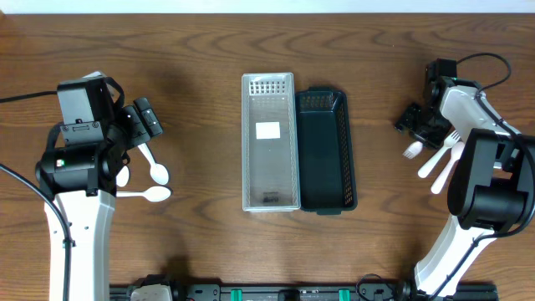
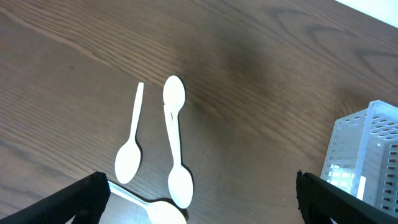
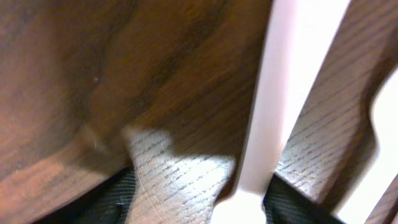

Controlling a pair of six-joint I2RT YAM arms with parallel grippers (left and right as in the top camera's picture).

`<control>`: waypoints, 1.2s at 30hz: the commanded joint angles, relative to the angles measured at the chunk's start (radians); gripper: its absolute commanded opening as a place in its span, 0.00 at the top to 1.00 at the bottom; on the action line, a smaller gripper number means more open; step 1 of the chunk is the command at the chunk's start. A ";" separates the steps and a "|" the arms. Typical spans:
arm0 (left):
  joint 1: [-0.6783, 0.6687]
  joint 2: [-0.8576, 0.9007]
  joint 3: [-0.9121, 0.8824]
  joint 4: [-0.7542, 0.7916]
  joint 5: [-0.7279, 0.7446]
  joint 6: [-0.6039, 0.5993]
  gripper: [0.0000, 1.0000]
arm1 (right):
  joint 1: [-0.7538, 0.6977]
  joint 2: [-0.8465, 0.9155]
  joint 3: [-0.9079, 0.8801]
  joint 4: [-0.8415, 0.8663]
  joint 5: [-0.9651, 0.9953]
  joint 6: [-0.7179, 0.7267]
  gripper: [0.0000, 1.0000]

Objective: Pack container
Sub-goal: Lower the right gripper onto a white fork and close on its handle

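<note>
A clear plastic container point(image 1: 267, 142) lies in the middle of the table, with a black container point(image 1: 328, 152) against its right side. Four white spoons point(image 1: 155, 173) lie at the left. My left gripper point(image 1: 147, 122) is wide open above them; in the left wrist view point(image 2: 199, 208) the spoons point(image 2: 176, 137) lie between its fingers, and the clear container point(image 2: 367, 155) shows at the right. White forks point(image 1: 438, 156) lie at the right. My right gripper point(image 1: 418, 125) is low on the table, its fingers point(image 3: 205, 196) open around one fork's handle point(image 3: 280, 93).
A white label point(image 1: 267, 130) lies inside the clear container. A second fork point(image 3: 387, 149) lies just right of the one between my right fingers. A black rail point(image 1: 284, 293) runs along the table's front edge.
</note>
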 commanded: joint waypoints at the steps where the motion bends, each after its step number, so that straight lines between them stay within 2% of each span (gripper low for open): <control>1: 0.004 0.005 0.020 -0.003 -0.012 -0.005 0.02 | -0.009 0.014 -0.005 -0.005 -0.004 -0.004 0.44; 11: 0.004 0.005 0.020 -0.003 -0.012 -0.005 0.02 | -0.008 0.014 -0.005 -0.005 -0.004 -0.004 0.61; 15: 0.004 0.005 0.020 -0.003 -0.012 -0.005 0.02 | -0.007 0.014 -0.005 -0.005 -0.004 -0.004 0.72; 21: 0.004 0.005 0.020 -0.003 -0.012 -0.005 0.02 | -0.007 0.014 -0.005 -0.005 -0.004 -0.004 0.77; 28: 0.004 0.005 0.020 -0.003 -0.012 -0.005 0.02 | -0.007 0.014 -0.005 -0.005 -0.004 -0.004 0.78; 30: 0.004 0.005 0.020 -0.003 -0.012 -0.005 0.02 | -0.007 0.014 -0.005 -0.005 -0.004 -0.004 0.70; 36: 0.004 0.005 0.020 -0.003 -0.012 -0.005 0.02 | -0.008 0.014 -0.005 -0.001 -0.003 -0.004 0.69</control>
